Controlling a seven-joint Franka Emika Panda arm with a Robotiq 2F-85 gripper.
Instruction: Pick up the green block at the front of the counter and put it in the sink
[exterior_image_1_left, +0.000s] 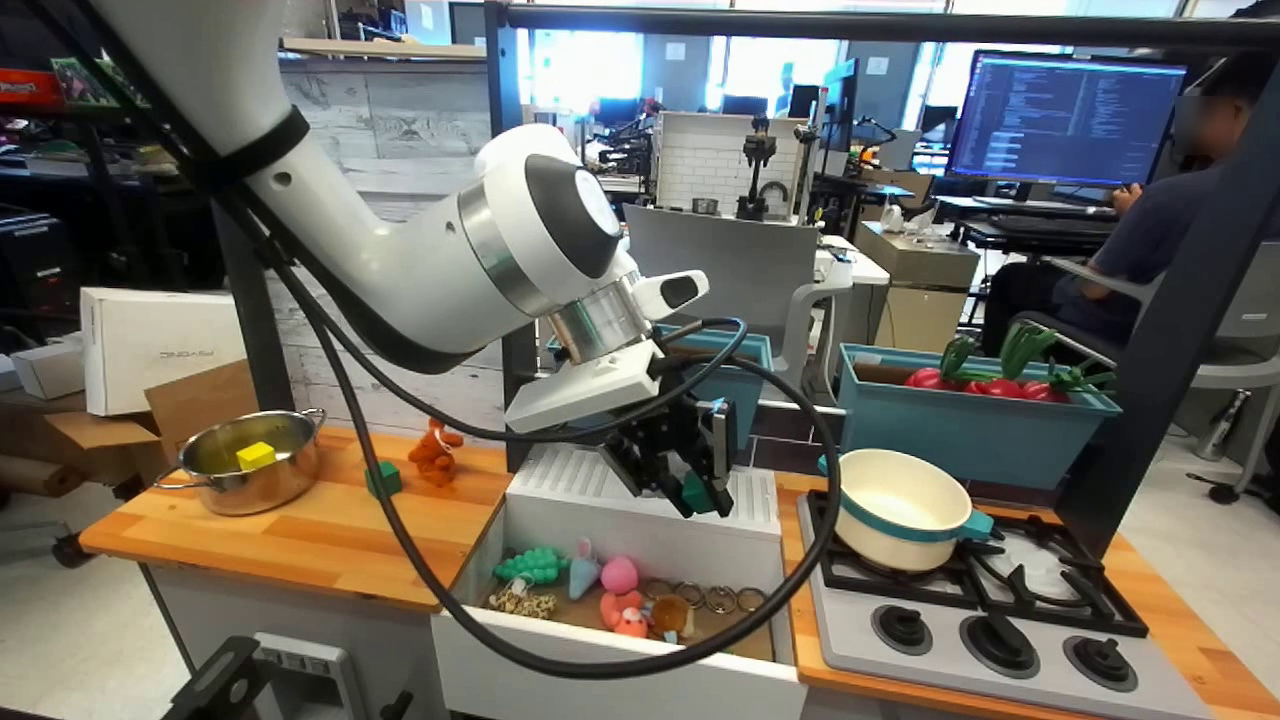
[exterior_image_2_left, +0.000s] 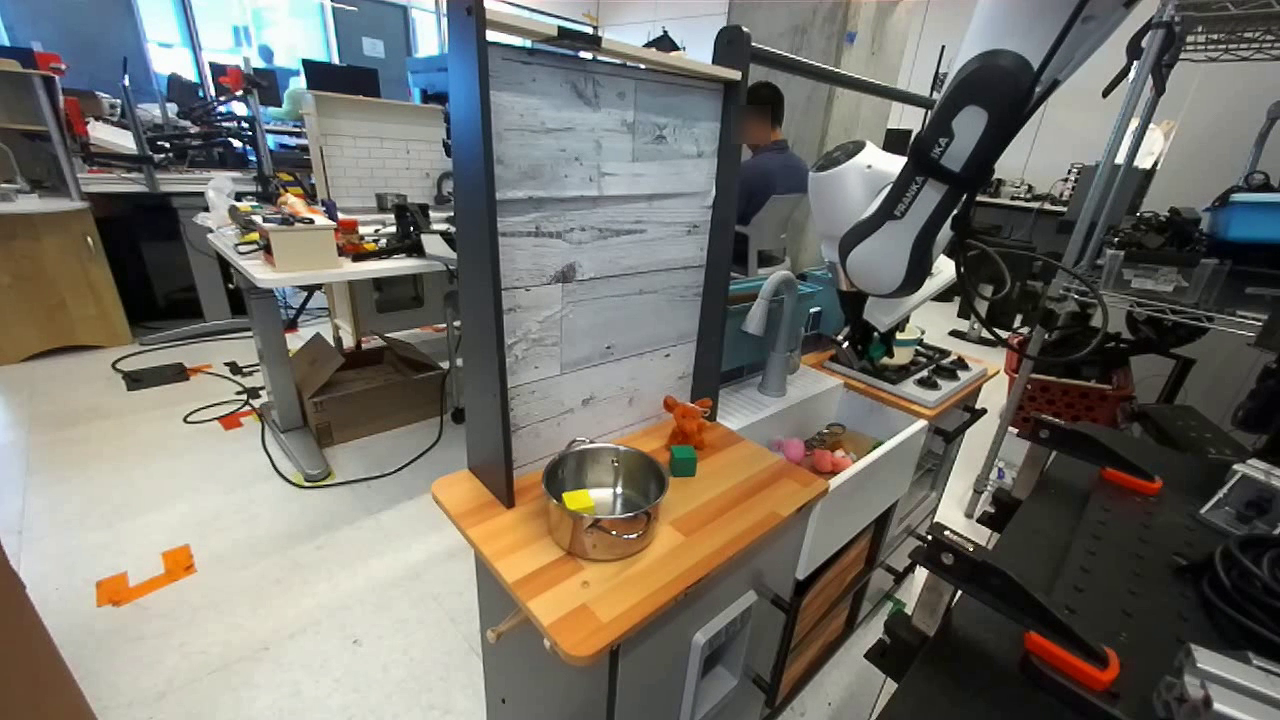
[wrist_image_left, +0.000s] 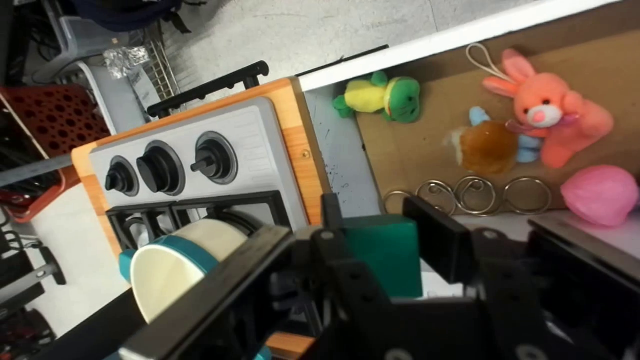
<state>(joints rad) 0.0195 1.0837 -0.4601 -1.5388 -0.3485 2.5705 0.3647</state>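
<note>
Pickup looks done: your black gripper (wrist_image_left: 377, 222) grasps the green cubic block (wrist_image_left: 385, 257) above the white rectangular sink (exterior_image_2_left: 862, 494); placement remains.

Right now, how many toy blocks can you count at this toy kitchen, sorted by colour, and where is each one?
Green: 2 (the green block held in the claw; another green block on the counter)
Yellow: 1 (the yellow block inside the metal pot)
Total: 3
</note>
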